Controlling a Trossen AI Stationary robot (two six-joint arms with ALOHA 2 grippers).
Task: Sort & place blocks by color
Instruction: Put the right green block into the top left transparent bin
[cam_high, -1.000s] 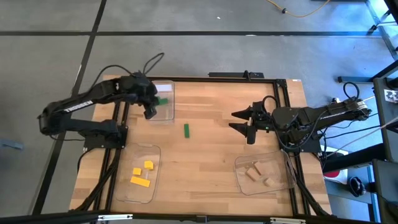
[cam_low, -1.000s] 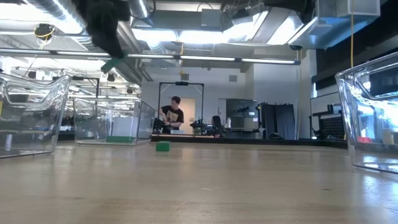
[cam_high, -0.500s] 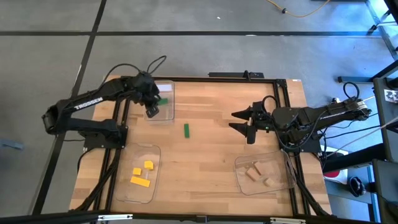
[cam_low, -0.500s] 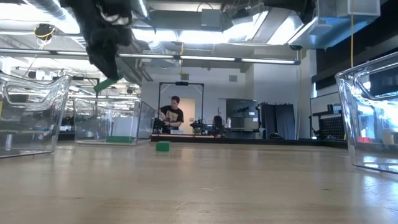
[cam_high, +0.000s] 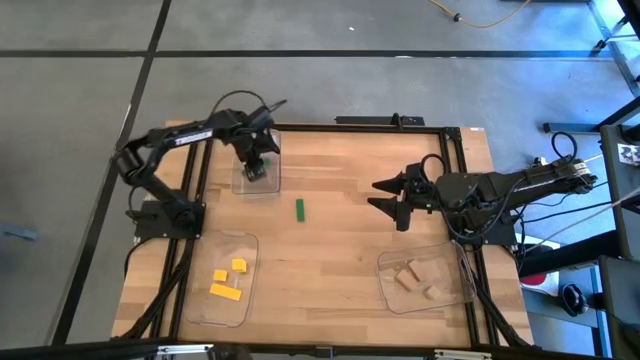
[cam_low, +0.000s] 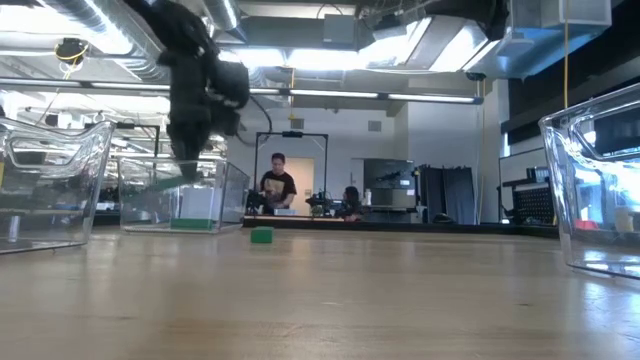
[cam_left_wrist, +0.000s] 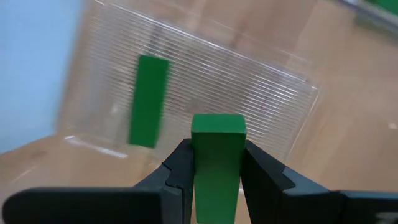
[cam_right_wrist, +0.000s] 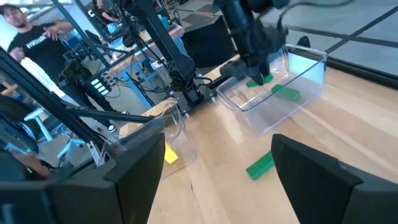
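- Left gripper (cam_left_wrist: 217, 163) pinches a green block (cam_left_wrist: 217, 155) above the far clear tray (cam_high: 270, 180) (one green bar (cam_left_wrist: 148, 101) inside).
- Right gripper (cam_high: 385, 195), fingers spread, waits well right of that tray.

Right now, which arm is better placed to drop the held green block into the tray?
The left. The left gripper already clamps the green block over the clear tray; the right gripper waits empty, apart from it.

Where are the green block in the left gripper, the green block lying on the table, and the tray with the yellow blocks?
Held green block (cam_left_wrist: 217, 158): left wrist view, its front face between the fingers.
Loose green block (cam_high: 299, 208): high view, middle of its top.
Tray with yellow blocks (cam_high: 222, 312): high view, bare floor near one end.
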